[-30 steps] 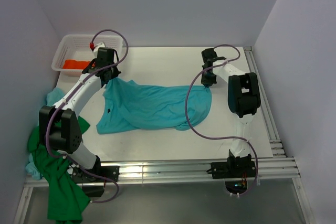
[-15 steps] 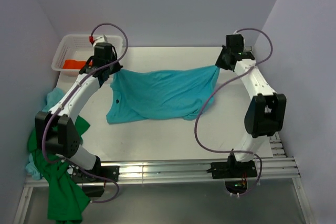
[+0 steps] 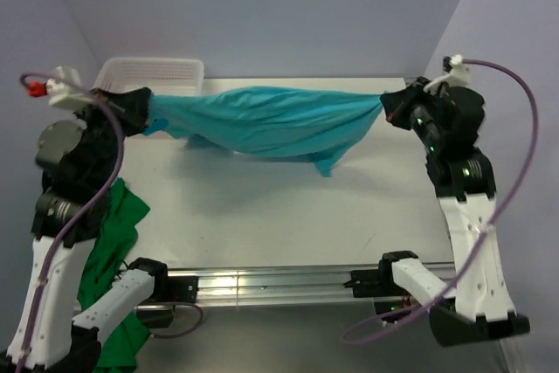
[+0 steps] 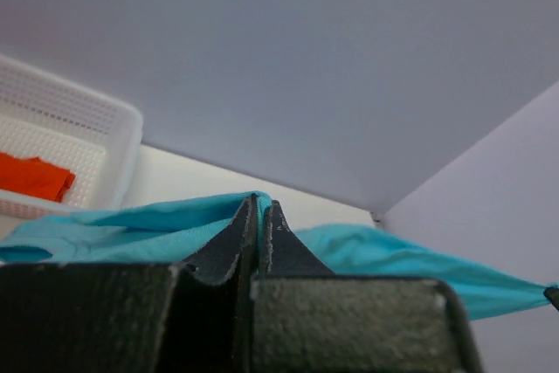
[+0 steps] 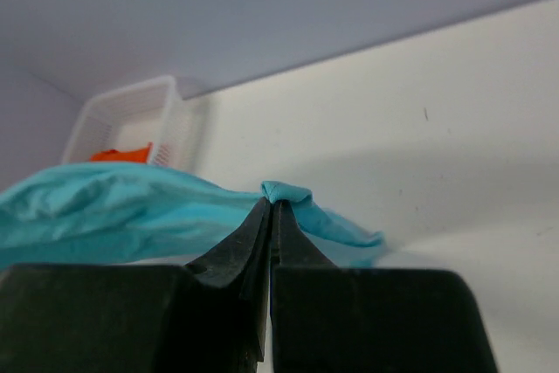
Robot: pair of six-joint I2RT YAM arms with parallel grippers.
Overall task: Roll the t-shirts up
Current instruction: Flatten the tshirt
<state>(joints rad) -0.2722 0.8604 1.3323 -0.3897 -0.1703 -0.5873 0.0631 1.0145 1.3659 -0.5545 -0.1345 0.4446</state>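
The table lies below your left gripper and right gripper. Between them the turquoise t-shirt hangs stretched in the air. Each gripper pinches one end, jaws pressed together on the cloth. I judge you are spreading it; next, lower it flat and smooth before rolling.

Standing here, I can't read a single word, label, brand mark or number anywhere. The turquoise t-shirt is plain cloth with no print that I can make out, and the white mesh basket carries no legible marking either.
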